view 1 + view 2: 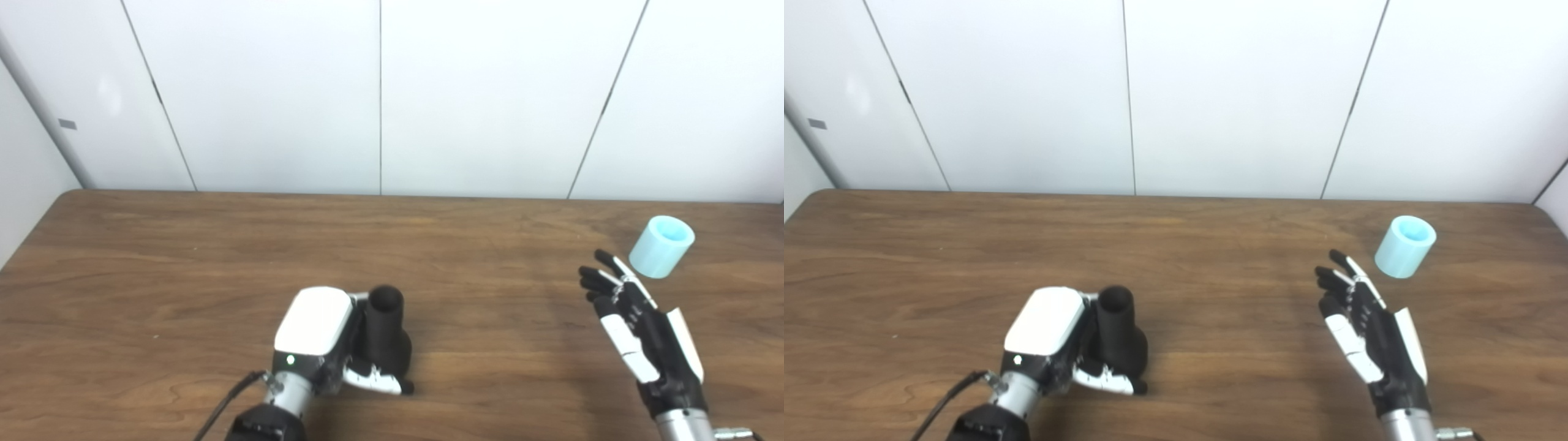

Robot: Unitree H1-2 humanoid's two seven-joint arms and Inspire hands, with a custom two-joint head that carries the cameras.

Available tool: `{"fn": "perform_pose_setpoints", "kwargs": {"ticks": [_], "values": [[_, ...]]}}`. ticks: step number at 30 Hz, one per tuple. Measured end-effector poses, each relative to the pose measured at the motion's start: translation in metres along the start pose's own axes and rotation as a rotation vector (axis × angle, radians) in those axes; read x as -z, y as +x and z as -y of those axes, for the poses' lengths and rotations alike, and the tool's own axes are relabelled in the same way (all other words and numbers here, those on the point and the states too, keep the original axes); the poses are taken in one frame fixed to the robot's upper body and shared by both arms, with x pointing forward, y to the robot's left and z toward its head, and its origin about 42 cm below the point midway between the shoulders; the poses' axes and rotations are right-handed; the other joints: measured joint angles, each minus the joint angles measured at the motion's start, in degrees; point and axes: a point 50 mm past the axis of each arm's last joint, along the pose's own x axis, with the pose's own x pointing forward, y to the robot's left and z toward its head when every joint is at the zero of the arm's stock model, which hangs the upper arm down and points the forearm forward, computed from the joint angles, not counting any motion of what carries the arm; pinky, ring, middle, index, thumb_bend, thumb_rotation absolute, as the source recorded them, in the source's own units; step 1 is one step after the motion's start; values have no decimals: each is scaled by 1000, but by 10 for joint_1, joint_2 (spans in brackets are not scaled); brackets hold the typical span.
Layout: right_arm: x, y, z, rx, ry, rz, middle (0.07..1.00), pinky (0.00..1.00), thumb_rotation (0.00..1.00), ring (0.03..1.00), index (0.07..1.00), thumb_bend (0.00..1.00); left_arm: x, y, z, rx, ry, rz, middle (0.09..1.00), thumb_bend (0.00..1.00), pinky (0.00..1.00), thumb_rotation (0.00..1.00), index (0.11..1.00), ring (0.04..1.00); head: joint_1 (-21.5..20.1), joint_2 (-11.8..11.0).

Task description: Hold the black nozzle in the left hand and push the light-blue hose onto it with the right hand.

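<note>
The left hand [318, 343] has its fingers wrapped around the upright black nozzle [386, 334]. The right hand [643, 334] hovers with fingers spread, near the light-blue hose [661, 246] on the worktop [184, 257].

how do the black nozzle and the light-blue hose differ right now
The black nozzle sits in the left hand, whose fingers wrap its base; the light-blue hose lies free on the table, just beyond the open right hand. The nozzle widens toward its base; the hose is a plain, short cylinder. Both show a round open end.
</note>
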Motion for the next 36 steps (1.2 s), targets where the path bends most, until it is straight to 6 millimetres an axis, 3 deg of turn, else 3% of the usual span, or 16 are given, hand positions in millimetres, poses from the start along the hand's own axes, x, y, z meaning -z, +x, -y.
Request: {"fn": "perform_pose_setpoints", "kwargs": {"ticks": [4,11,14,16,18,24,28,31,36], "values": [[-20,11,-1,5,34,64,806,748,750,820,852,504,-7,0,4,2,0,43,485,525,797,0,488,605,-11,2],[-45,21,2,19,25,111,785,741,758,801,809,482,-10,1,15,-30,7,59,475,524,774,0,494,589,-31,8],[-57,27,11,33,5,135,781,708,655,785,811,440,-8,1,18,-43,14,70,468,524,772,0,499,578,-42,17],[-66,33,19,49,-56,164,789,678,640,775,808,440,-7,1,18,-48,18,70,462,524,772,0,502,571,-50,20],[-76,41,27,61,-163,187,799,641,599,758,812,480,-6,1,18,-47,22,75,471,524,777,0,498,578,-57,22],[-114,68,56,37,-426,201,828,512,294,698,812,611,-2,0,18,-49,29,89,492,524,771,0,483,590,-91,25],[-138,91,66,-14,-534,199,837,599,214,747,814,711,0,1,19,-49,24,90,483,525,766,0,489,585,-100,25],[-137,108,71,-73,-615,161,852,715,129,815,827,764,2,0,19,-48,18,94,477,525,752,0,492,575,-109,24],[-113,127,71,-131,-731,42,855,739,9,833,818,884,7,0,18,-45,18,97,471,525,740,0,495,571,-135,21]]}}
